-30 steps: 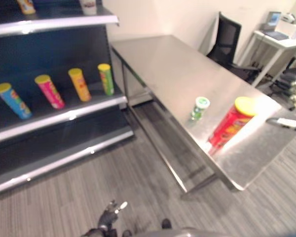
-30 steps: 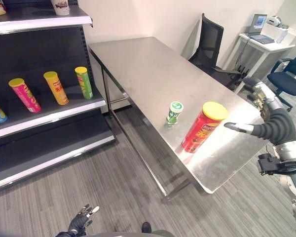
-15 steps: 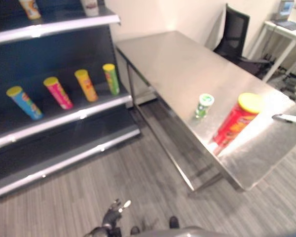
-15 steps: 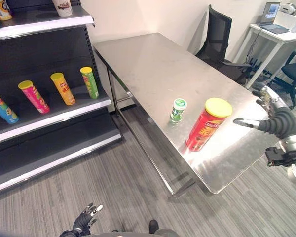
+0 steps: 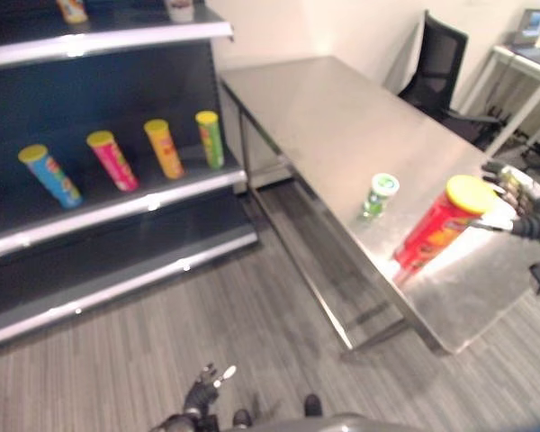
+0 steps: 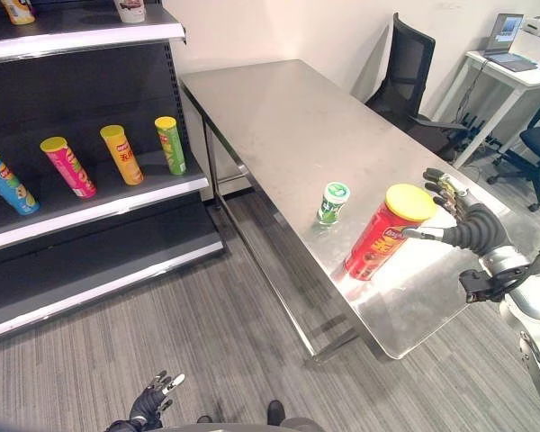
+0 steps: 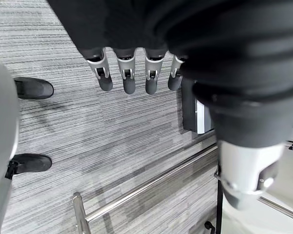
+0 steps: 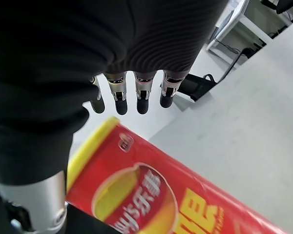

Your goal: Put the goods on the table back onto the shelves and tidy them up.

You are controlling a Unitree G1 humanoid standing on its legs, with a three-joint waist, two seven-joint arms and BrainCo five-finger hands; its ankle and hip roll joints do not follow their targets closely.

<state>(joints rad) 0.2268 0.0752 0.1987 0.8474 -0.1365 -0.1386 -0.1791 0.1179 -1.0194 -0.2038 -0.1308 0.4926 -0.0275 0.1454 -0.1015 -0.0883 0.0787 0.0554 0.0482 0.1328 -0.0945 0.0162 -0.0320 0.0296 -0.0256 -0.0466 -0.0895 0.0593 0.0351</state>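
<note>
Two containers stand on the steel worktop (image 6: 279,117) near its front end: a tall red crisp tube (image 6: 384,230) with a yellow lid, and just beside it a small green-and-white cup (image 6: 332,202) with a green lid. Both are closed, so their contents cannot be seen. Four more crisp tubes stand on the middle shelf (image 6: 90,211): a blue tube (image 6: 4,182), a pink tube (image 6: 67,166), an orange tube (image 6: 121,154) and a green tube (image 6: 170,144). Two items on the top shelf (image 6: 81,31) are cut off by the frame edge. The right robot hand (image 6: 459,220) is spread wide at the red crisp tube's lid, fingers straight, thumb close to the lid rim; contact cannot be confirmed. The left robot hand (image 7: 132,73) hangs low over the grey floor (image 6: 207,342), fingers relaxed, holding nothing.
</note>
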